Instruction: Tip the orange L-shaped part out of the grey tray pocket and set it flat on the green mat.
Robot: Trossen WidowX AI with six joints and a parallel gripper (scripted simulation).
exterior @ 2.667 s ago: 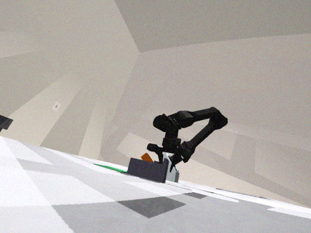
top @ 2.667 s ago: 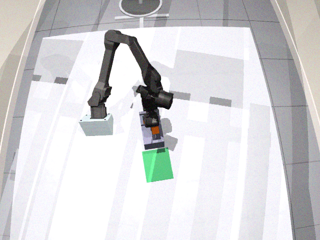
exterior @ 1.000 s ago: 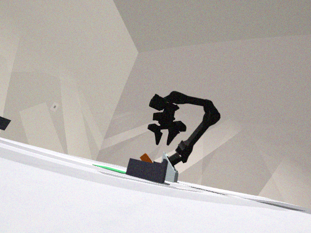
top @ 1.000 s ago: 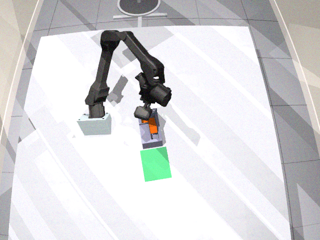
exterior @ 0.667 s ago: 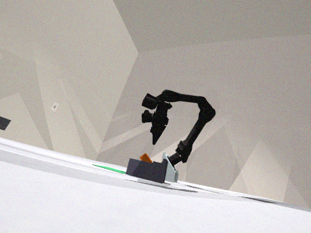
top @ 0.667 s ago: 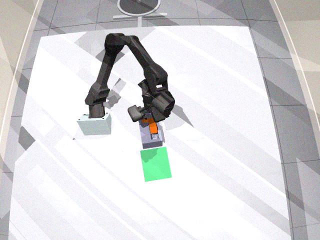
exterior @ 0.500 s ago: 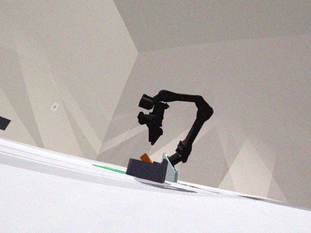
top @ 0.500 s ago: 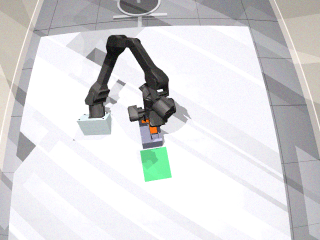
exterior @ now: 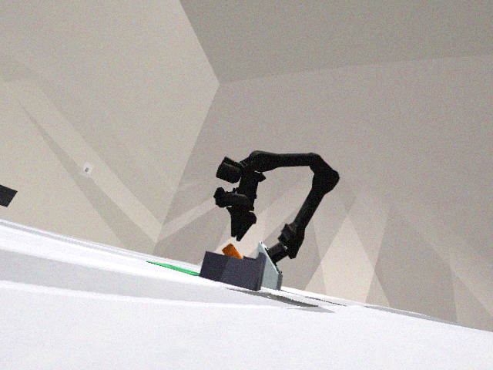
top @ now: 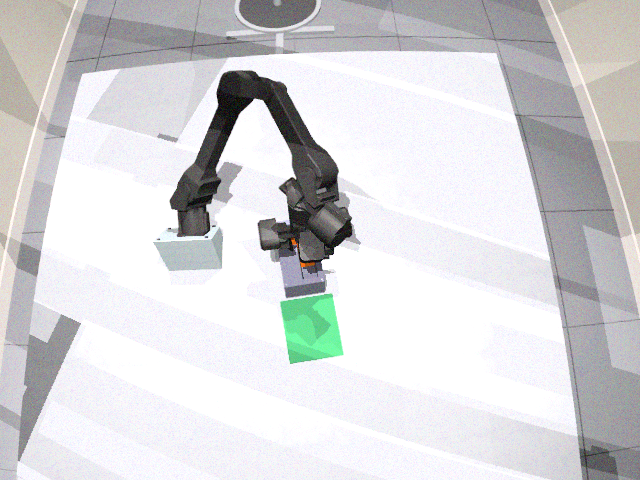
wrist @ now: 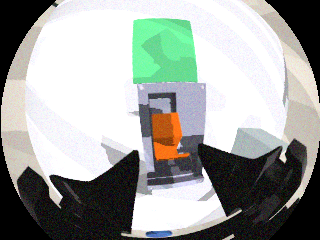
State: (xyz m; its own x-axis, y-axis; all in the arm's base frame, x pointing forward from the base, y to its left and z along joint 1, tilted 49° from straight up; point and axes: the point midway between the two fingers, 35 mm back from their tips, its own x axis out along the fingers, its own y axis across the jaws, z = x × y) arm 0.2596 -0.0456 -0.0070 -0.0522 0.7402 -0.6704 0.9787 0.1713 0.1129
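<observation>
The orange part (top: pixel 308 264) (exterior: pixel 232 251) (wrist: pixel 166 125) is tilted in the grey tray (top: pixel 305 288) (exterior: pixel 239 272) (wrist: pixel 192 111). Its end toward the mat stands up above the tray's rim, and its L-shaped end is low in the pocket. My gripper (exterior: pixel 238 239) (wrist: pixel 169 151) is open and empty, pointing down just above the part, with a fingertip on either side of it in the wrist view. In the top view the arm hides much of the part. The green mat (top: pixel 311 330) (exterior: pixel 172 267) (wrist: pixel 165 52) lies flat beside the tray.
The arm's pale base block (top: pixel 191 253) (exterior: pixel 271 272) (wrist: pixel 257 142) stands beside the tray, a short way off. The tray's walls rise around the pocket. A round stand (top: pixel 277 14) is beyond the table's far edge.
</observation>
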